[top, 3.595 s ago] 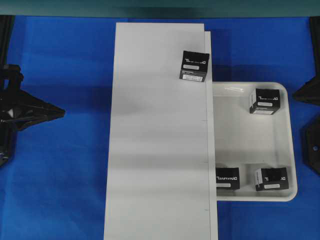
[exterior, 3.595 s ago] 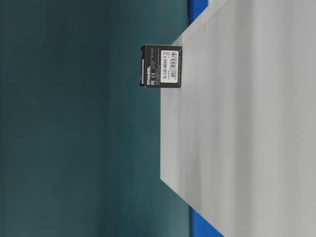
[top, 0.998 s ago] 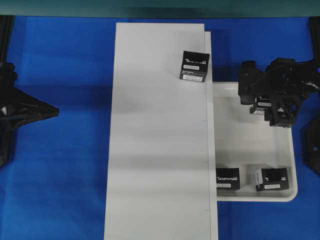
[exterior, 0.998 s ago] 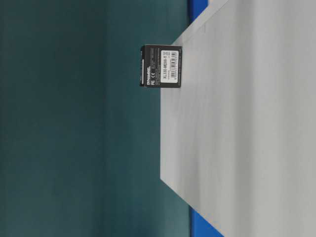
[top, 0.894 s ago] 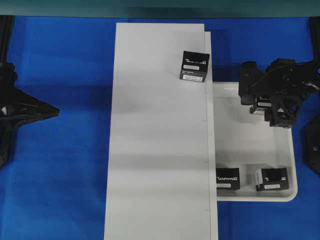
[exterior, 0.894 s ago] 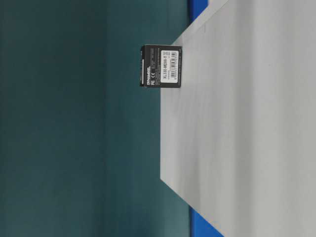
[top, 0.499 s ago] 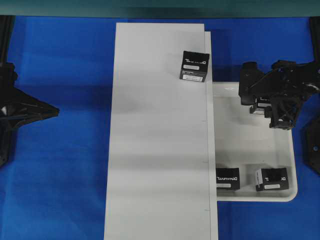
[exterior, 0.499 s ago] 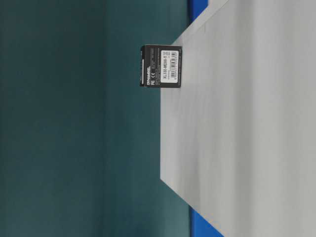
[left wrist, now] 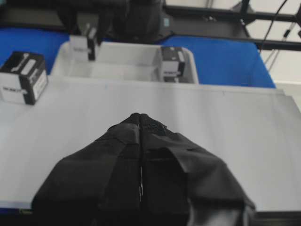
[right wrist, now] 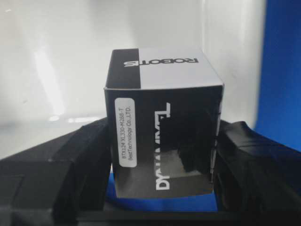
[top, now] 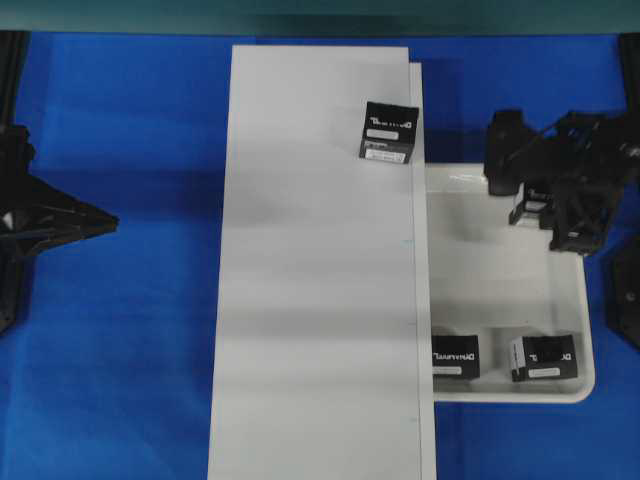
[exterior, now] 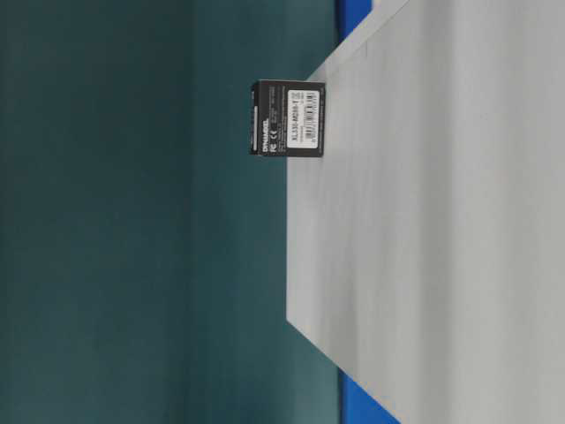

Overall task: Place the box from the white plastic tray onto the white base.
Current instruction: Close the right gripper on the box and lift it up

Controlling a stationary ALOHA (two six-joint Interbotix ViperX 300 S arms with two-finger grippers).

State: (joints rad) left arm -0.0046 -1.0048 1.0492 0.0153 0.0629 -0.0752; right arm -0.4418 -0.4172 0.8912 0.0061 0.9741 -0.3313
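Lifted off the white plastic tray [top: 500,290], the box [right wrist: 162,122] sits seemingly upright, clamped by the right tool [right wrist: 160,183].

bright, even light; glossy glare

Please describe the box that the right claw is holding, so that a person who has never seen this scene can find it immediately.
Start at the white plastic tray, which lies right of the long white base in the overhead view. Above its far right corner, the right claw is shut on a small black box. The tray's other two boxes sit untouched at its near edge.
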